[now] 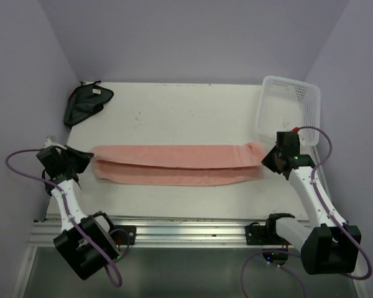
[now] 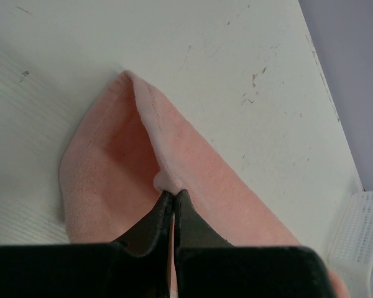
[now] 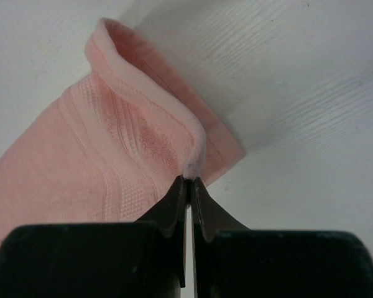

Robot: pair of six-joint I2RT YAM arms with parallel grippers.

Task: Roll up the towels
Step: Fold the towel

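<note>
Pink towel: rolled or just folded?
Folded, not rolled: pink towel lies as a long flat strip, left gripper and right gripper pinching its ends.

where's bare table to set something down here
Widest bare patch: far table between dark cloth and basket, behind the pink towel. A narrow strip runs between towel and near edge. Crowded at both towel ends, where left gripper and right gripper pinch it.

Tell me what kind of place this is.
Probably a robot test cell or lab bench, not a home: a white table boxed in by plain lavender walls, a left arm and a right arm bolted to an aluminium rail at its near edge, and a salmon-pink towel stretched between them.
</note>
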